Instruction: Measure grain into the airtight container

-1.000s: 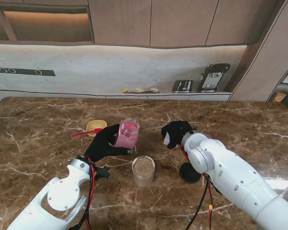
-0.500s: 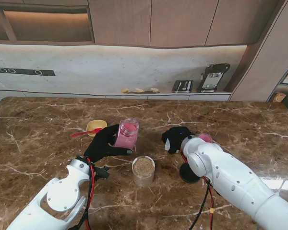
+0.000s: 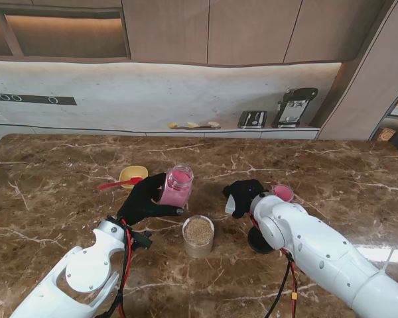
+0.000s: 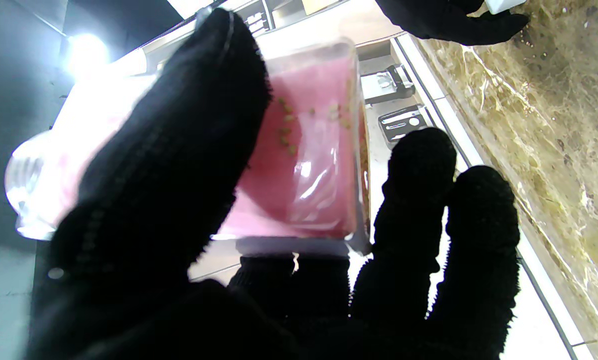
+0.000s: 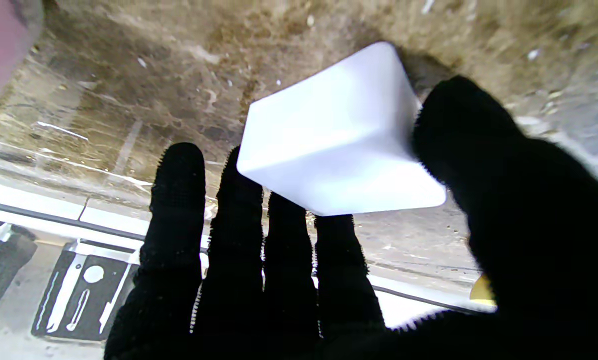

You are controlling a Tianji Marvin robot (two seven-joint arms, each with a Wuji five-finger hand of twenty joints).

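Note:
My left hand (image 3: pixel 144 199) is shut on a clear jar with a pink inside (image 3: pixel 176 185), holding it slightly tilted above the table. A few grains cling inside the jar (image 4: pixel 304 165), and my left fingers (image 4: pixel 419 200) wrap around it. Nearer to me stands a clear round container of brown grain (image 3: pixel 198 235), open on top. My right hand (image 3: pixel 244 194) is shut on a small white block (image 3: pixel 230 205) just above the table, to the right of the grain container. The white block (image 5: pixel 336 132) sits pinched between the thumb and fingers.
A jar of pink stands on the table right of my right hand. A black round lid (image 3: pixel 259 240) lies beside my right forearm. A yellow bowl (image 3: pixel 133 175) with a red spoon (image 3: pixel 116 183) sits behind my left hand. The counter's back edge is far off.
My right hand with the white block has come down a little toward the table, uncovering more of the jar of pink behind it. The left hand and pink jar have barely moved.

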